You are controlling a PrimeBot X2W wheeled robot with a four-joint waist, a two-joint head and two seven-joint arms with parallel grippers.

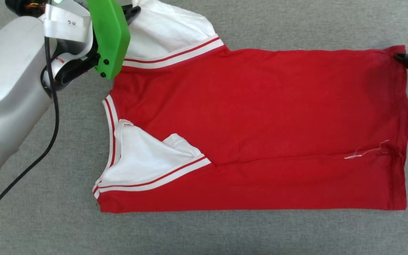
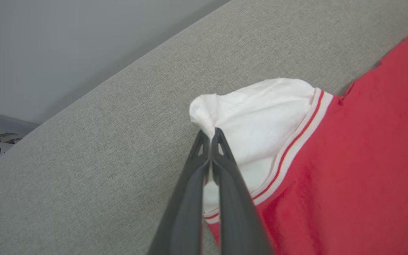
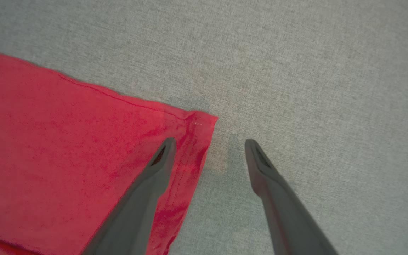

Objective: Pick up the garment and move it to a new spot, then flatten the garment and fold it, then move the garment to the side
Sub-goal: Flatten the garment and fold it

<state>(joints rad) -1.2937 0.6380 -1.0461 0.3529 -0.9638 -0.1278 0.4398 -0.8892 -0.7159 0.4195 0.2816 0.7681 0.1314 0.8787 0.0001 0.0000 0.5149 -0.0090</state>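
Your left gripper (image 2: pixel 211 136) clamps the garment (image 1: pixel 260 117) by its white sleeve (image 2: pixel 260 113), likely to fold it. Your right gripper (image 3: pixel 209 141) straddles the hem corner (image 3: pixel 204 122), open.

one garment (image 1: pixel 260 117), one cable (image 1: pixel 54 117), two tools: left tool (image 2: pixel 211 131), right tool (image 3: pixel 210 142)

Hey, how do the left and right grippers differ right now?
The left gripper is shut on the white sleeve of the garment; the right gripper is open, holding nothing. The left is at the sleeve end; the right straddles a red hem corner. Both have long dark fingers.
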